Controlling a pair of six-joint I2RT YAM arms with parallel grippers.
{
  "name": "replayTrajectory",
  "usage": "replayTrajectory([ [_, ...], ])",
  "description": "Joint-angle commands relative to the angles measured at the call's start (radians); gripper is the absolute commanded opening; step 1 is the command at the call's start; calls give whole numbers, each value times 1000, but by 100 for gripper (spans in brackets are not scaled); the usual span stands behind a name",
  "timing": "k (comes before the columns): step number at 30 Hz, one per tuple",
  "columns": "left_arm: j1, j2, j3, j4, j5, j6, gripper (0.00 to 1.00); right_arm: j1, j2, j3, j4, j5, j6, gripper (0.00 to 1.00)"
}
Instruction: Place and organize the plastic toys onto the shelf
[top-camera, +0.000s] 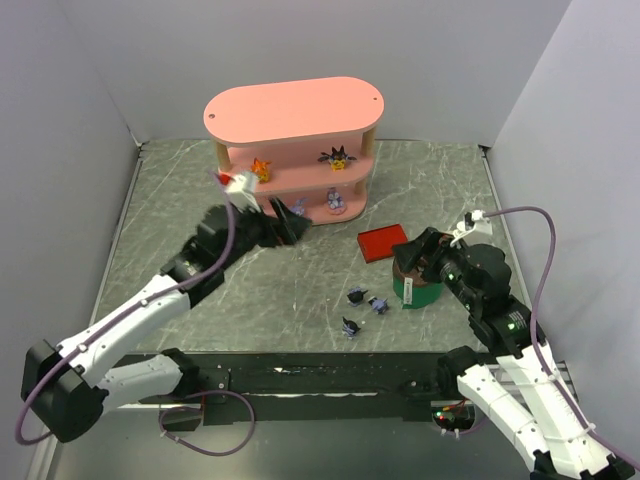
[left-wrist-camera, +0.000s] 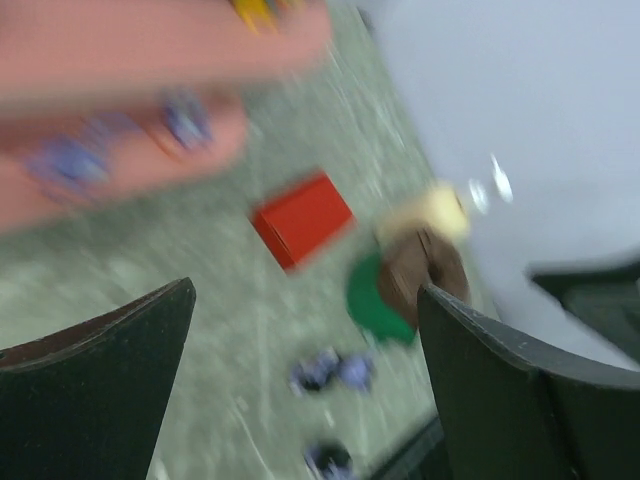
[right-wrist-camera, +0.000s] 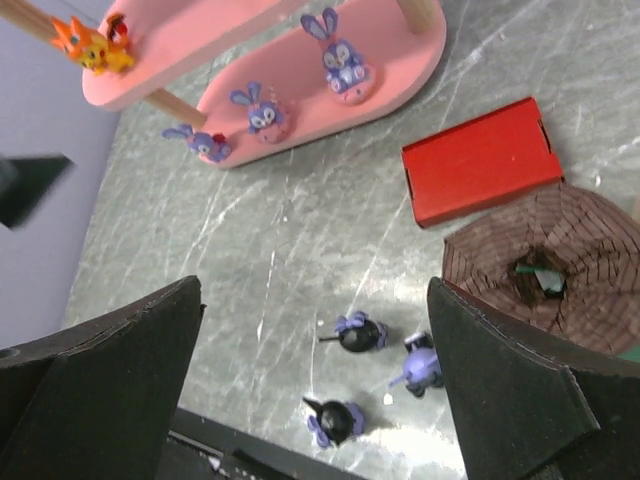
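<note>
Overhead and wrist views of a grey marbled tabletop (top-camera: 250, 300) with two robot arms. A pink three-tier plastic shelf with rounded oblong boards and pale wooden posts (top-camera: 293, 110) stands at the far side. Its middle board holds a small orange figurine (top-camera: 261, 168) and a spiky black-and-yellow figurine (top-camera: 338, 157). Its bottom board holds three lilac-pink long-eared figurines (right-wrist-camera: 345, 62) in a row, the last one right at the board's end. Three dark figurines with pointed ears (top-camera: 356, 295) lie loose on the table, near the arms and well apart from the shelf. A flat red rectangular box (top-camera: 383, 243) and a green cylinder with a brown top (top-camera: 415, 290) sit just beyond them. The right gripper (right-wrist-camera: 312, 300) hangs above that cylinder, jaws spread wide and holding nothing. In its wrist view the dark trio lies below and between its fingers, slightly toward the right-hand one. The left gripper (top-camera: 288, 222) hovers by the shelf's bottom board, also spread and empty, and its own view is blurred. The right arm looks the nearer to the loose toys, which lie toward the arms' bases from its jaws.
</note>
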Motion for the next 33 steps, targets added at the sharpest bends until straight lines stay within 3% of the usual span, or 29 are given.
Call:
replayTrajectory([
  [1, -171, 51, -75, -35, 67, -72, 95, -4, -5, 27, -80, -8, -27, 100],
  [9, -432, 90, -184, 58, 3, -6, 92, -5, 1, 6, -90, -22, -44, 100],
  [13, -550, 204, -184, 120, -5, 26, 96, -4, 5, -2, -83, -25, -47, 100],
  [16, -618, 300, -159, 141, -103, 56, 96, -5, 2, -8, -89, -20, -49, 100],
  [21, -676, 440, -120, 169, -239, 79, 97, -5, -16, -17, -97, -16, -53, 100],
  [29, -734, 561, -139, 360, -330, 125, 97, -5, -37, -19, -108, 15, -60, 100],
  [33, -733, 603, -117, 376, -391, 152, 96, -5, -39, -16, -108, 16, -60, 100],
])
